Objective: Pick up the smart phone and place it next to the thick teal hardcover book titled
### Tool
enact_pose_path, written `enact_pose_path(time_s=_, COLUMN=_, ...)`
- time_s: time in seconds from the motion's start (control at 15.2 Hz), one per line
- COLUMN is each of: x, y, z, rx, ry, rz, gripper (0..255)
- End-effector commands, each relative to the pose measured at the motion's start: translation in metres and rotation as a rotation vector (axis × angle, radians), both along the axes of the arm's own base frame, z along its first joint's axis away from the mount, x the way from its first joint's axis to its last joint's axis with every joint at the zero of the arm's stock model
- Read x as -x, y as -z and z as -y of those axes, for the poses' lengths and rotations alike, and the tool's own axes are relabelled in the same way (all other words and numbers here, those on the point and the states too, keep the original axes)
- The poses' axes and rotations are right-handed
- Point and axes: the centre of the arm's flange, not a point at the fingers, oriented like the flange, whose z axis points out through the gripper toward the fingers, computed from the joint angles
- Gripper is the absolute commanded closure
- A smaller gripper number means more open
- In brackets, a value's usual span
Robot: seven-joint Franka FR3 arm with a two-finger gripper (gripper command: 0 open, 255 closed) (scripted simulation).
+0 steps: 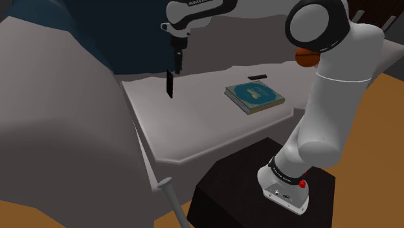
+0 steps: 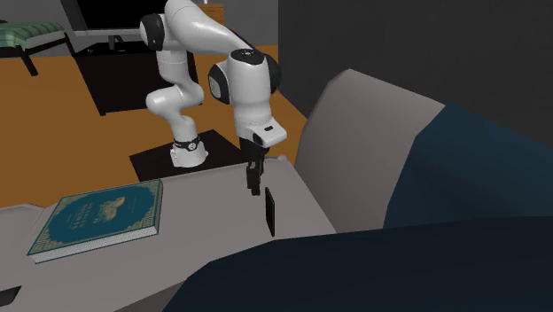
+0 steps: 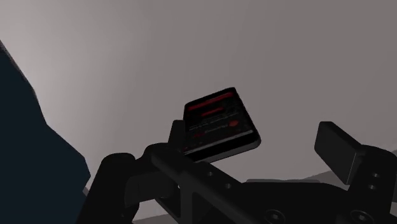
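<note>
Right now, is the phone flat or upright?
Upright: the phone is a thin dark slab pointing up and down below the gripper. Touching the couch seat? Cannot tell.

An orange-brown floor lies around a pale grey couch. The couch is bulky, with dark blue cushions. The wall behind it is dark grey. Far off sits a green striped bench. The light is dim and even.
</note>
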Motion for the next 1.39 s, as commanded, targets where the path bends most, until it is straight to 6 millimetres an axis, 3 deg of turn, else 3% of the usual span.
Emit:
enact_pose_path(time_s=0.0, x=-0.023, y=0.008, z=-0.011, rx=0.008, ry=-0.063, rz=0.003, gripper=0)
enact_pose_path(time_s=0.13, x=-0.036, y=0.014, z=-0.016, rx=0.012, ry=-0.098, rz=0.005, gripper=0)
enact_pose_path(time_s=0.59, x=-0.036, y=0.054, z=-0.016, rx=0.012, ry=-0.098, rz=0.005, gripper=0)
enact_pose_path(time_s=1.12, x=-0.036, y=0.054, z=-0.016, rx=0.012, ry=-0.098, rz=0.005, gripper=0)
enact_pose_path(time_s=1.19, x=-0.036, y=0.054, z=-0.016, rx=0.012, ry=-0.098, rz=0.005, gripper=255)
enact_pose_path(time_s=1.32, x=-0.036, y=0.054, z=-0.016, rx=0.012, ry=-0.098, rz=0.005, gripper=255)
